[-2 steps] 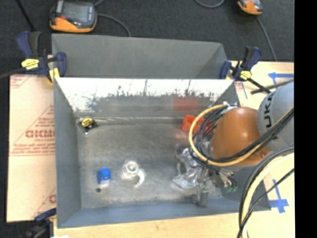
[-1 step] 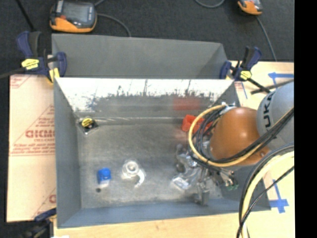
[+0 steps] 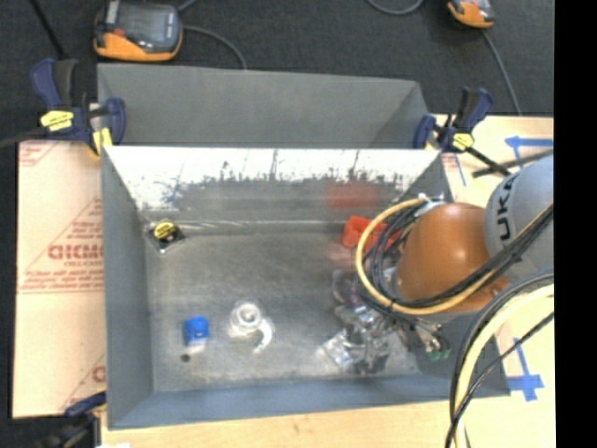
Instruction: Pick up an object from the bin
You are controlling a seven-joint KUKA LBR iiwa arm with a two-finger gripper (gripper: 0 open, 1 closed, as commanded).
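My gripper (image 3: pixel 366 339) is low in the bin's front right corner, below the arm's orange cover. A small clear, shiny thing (image 3: pixel 336 350) lies right against its left side; whether it is gripped I cannot tell. An orange-red block (image 3: pixel 355 231) sits behind the gripper near the back wall, partly hidden by cables. Further left on the floor lie a clear rounded piece with a white ring (image 3: pixel 250 324) and a small blue cube-like thing (image 3: pixel 195 329).
A small yellow and black thing (image 3: pixel 164 232) rests in the back left corner against the wall. The arm, its cover and cable loops hide the right side of the bin. The bin's front and right walls stand close to the gripper.
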